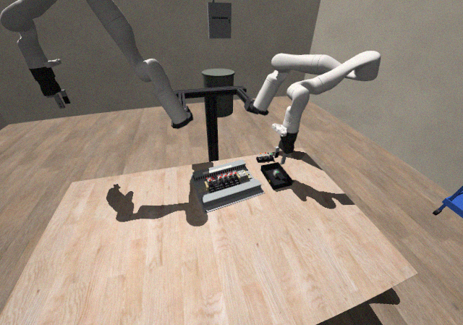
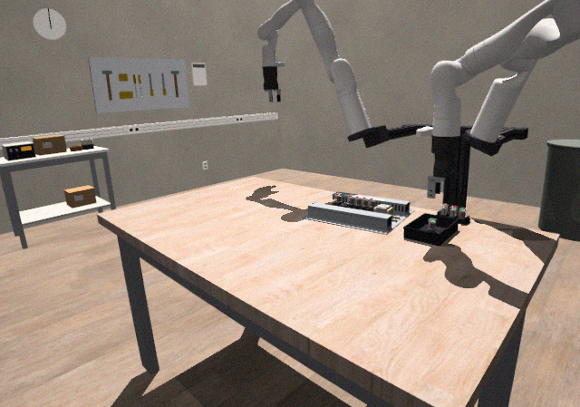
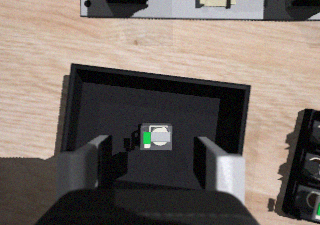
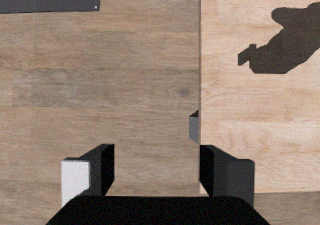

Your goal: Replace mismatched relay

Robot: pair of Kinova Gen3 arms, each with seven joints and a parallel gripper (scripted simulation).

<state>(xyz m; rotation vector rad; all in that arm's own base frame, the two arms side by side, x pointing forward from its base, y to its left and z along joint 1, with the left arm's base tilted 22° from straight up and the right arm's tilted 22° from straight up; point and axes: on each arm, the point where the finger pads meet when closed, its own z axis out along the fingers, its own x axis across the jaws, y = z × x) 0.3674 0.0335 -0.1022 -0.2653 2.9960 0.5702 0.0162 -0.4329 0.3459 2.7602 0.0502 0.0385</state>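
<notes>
The grey relay panel (image 1: 231, 197) (image 2: 349, 217) lies on the table with several red-buttoned relays (image 1: 226, 176) (image 2: 357, 200); a gap shows near the end away from the tray. A green-buttoned relay (image 1: 276, 173) (image 2: 431, 223) (image 3: 156, 136) stands in the black parts tray (image 1: 286, 185) (image 2: 421, 236) (image 3: 160, 76). The spare rack (image 1: 262, 161) (image 3: 295, 180) holds spares with orange (image 2: 444, 208), red (image 2: 453, 209) and green (image 2: 462, 212) buttons. My left gripper (image 1: 280, 155) (image 2: 436, 187) (image 3: 152, 153) is open and empty above the tray. My right gripper (image 1: 63, 100) (image 2: 274, 97) (image 4: 157, 162) is open and empty, high and far from the panel.
The tray stands to the right of the panel, with the rack just behind it. A pale block (image 1: 243, 174) (image 2: 382, 208) sits on the panel beside the relay row. The black stand (image 1: 212, 134) rises behind the table. The table edge (image 4: 200, 85) shows below the right gripper.
</notes>
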